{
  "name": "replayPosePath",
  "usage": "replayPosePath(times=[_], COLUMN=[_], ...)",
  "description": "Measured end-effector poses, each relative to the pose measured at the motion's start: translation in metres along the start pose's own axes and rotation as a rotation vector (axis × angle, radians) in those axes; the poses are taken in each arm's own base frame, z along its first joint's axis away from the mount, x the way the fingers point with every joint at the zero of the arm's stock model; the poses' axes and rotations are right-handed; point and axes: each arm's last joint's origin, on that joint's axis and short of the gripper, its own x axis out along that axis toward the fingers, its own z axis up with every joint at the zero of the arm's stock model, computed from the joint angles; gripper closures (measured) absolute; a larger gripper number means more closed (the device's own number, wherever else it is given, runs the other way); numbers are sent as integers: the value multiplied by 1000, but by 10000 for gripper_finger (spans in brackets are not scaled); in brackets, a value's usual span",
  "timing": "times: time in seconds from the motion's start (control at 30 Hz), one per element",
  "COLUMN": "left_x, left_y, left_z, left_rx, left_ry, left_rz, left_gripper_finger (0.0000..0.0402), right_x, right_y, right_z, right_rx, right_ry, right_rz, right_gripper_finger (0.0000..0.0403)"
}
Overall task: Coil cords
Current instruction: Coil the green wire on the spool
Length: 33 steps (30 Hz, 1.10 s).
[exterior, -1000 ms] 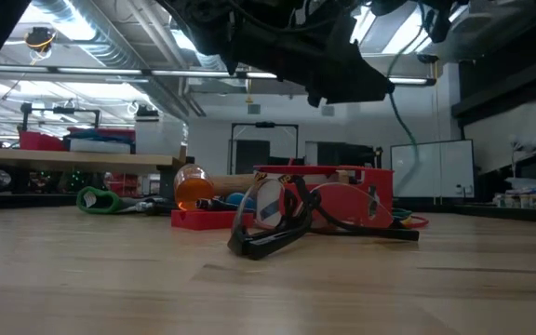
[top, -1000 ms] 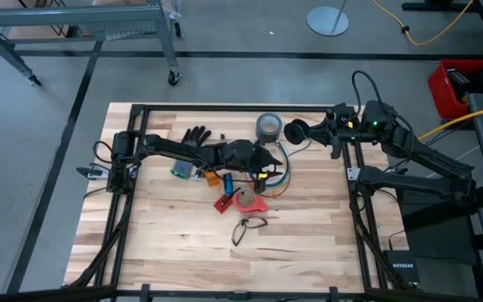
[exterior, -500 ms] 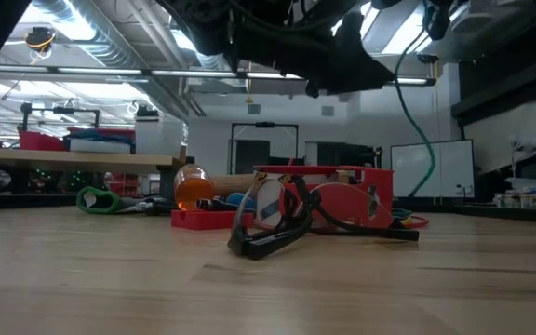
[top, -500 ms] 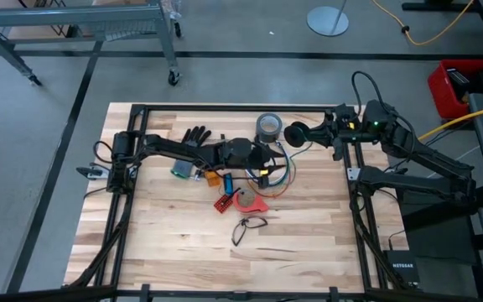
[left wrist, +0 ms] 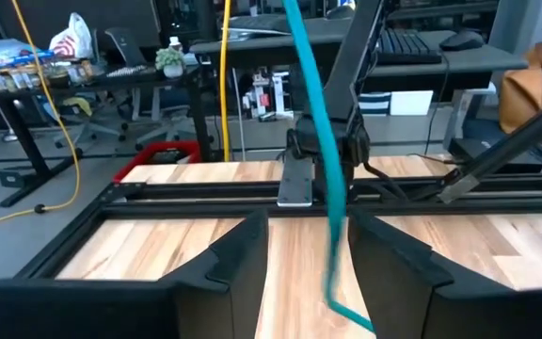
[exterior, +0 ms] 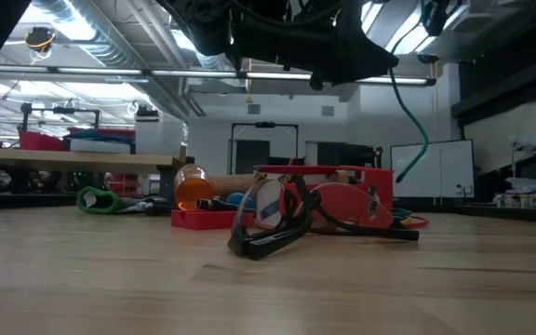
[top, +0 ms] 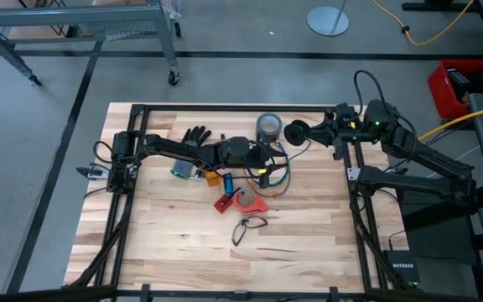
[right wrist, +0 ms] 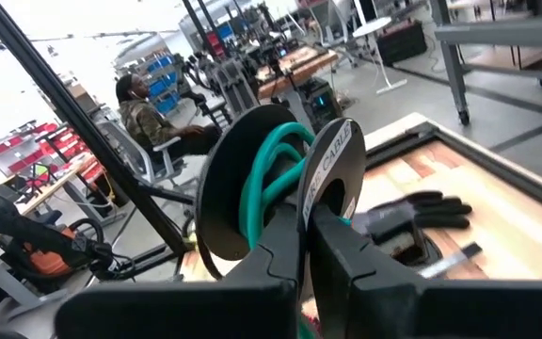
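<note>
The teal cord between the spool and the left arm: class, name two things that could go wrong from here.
1. The teal cord runs loose past the left end effector; its open fingers could lose it.
2. The spool in the right end effector sits near the duct tape; slack cord might snag it.

Teal cord (left wrist: 320, 141) hangs between spread gripper (left wrist: 307, 259) fingers

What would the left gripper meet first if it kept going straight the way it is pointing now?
The teal cord hanging between the left gripper's open jaws; beyond it, probably the right arm's base.
</note>
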Motion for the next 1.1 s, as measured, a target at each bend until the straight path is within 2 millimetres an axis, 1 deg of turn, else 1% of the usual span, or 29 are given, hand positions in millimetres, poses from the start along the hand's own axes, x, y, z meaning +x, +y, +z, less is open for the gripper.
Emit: replayPosePath(times=[0.33, 0.67, 0.77, 0.93, 0.97, 1.1], left_x=[0, 0, 0, 0, 0, 0], left_y=[0, 0, 0, -1, -1, 0], left_z=[2, 1, -2, -6, -6, -9], left_rx=[-12, -12, -12, -25, -33, -81], left_ry=[-19, -8, 17, 60, 67, 91], left_rz=[0, 0, -3, -5, -5, 9], left_gripper_finger=[282, 292, 316, 384, 392, 392], right_x=[4, 13, 13, 10, 10, 7], right_y=[0, -5, -5, -3, -3, -1], right_z=[5, 4, 4, 5, 4, 2], right_rx=[-26, -13, -14, -18, -19, -12], right_ry=[-47, -20, -21, -29, -27, 6], right_rz=[20, 18, 19, 24, 27, 69], right_gripper_finger=[391, 391, 391, 391, 391, 391])
